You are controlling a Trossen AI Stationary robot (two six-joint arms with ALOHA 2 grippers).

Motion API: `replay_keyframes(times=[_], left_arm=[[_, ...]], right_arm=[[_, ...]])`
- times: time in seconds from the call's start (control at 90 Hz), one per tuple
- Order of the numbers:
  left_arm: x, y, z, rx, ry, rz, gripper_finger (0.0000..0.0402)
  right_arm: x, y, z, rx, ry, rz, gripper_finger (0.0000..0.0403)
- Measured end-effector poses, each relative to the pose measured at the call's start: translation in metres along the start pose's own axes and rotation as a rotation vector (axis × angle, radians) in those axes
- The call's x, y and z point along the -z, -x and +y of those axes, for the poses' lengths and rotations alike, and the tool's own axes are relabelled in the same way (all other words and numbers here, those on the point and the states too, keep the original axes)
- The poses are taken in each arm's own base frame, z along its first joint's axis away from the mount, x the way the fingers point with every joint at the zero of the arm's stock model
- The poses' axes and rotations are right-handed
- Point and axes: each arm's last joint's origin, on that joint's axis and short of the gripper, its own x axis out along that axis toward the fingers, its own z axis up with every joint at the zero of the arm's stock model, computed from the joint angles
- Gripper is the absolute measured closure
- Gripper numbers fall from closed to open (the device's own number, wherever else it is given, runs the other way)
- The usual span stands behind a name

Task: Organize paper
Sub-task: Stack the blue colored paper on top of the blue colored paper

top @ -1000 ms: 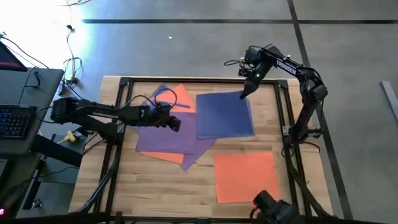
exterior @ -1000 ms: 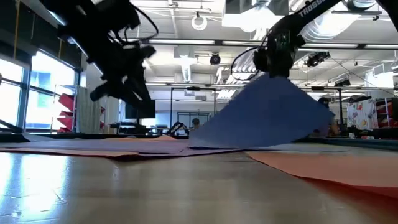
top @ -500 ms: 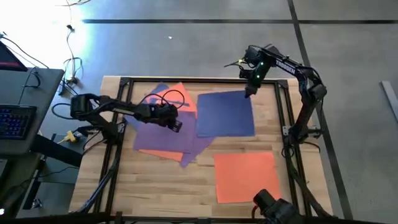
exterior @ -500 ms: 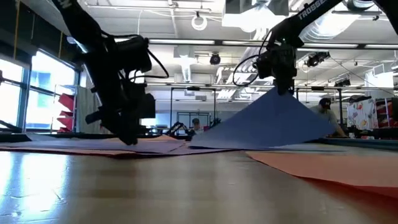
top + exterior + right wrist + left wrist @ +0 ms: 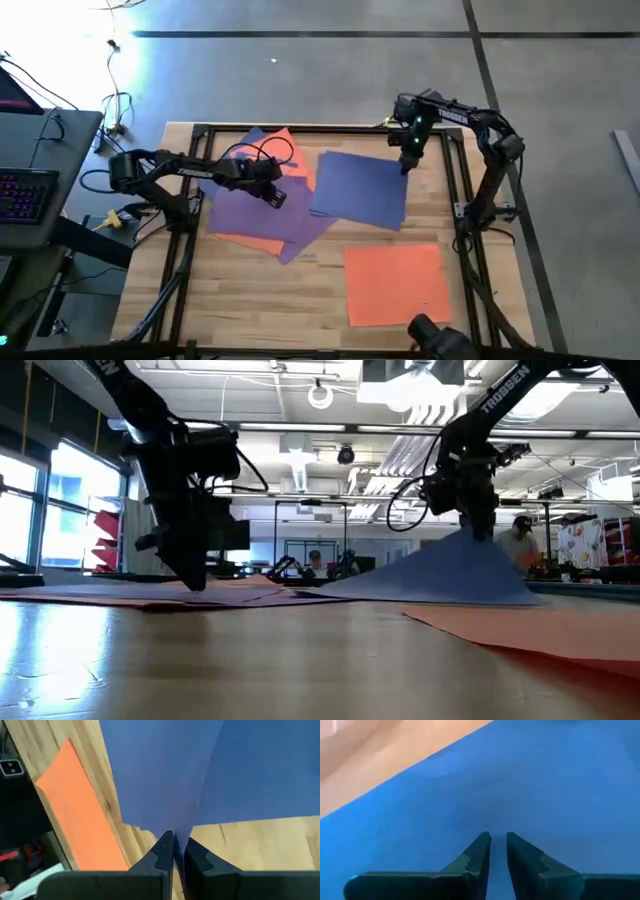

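Several sheets lie on the wooden table. A blue sheet sits at the far right, its left part over a pile of purple sheets with orange sheets under them. A single orange sheet lies flat at the near right. My right gripper is shut on the blue sheet's far right corner. My left gripper stands shut on top of the purple pile, also seen in the low view. My left gripper presses its shut fingertips down on the top purple sheet, near the pile's middle, coming from above and slanting in from the table's left. The sheet lies flat under them. My right gripper pinches the blue sheet's far right corner between its two fingers, which point down from above. That corner is raised a little; the sheet slopes down from it, and its other edges lie on the table and on the purple pile.
A black rail frame runs along the table's left, far and right sides. A camera mount sits at the near edge. Bare wood shows at the near left. A keyboard stands off the table's left.
My left gripper has come down onto the purple pile and dragged it a little toward the table's left edge. My right gripper has sunk and gone slightly toward the near edge, so the blue sheet's raised corner is lower and the sheet has turned a bit.
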Motion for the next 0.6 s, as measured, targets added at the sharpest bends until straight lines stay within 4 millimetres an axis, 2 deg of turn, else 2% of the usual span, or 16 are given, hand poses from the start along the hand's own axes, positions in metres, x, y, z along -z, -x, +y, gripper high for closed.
replay_keyframes(times=[0.2,0.6], left_arm=[[-0.003,0.002,-0.001,-0.004,-0.008,-0.009,0.0367],[-0.003,0.002,-0.002,0.034,0.008,0.005,0.0367]], right_arm=[[-0.007,0.006,0.000,0.054,0.100,-0.032,0.0403],[-0.017,0.000,-0.009,0.200,0.238,0.005,0.0403]])
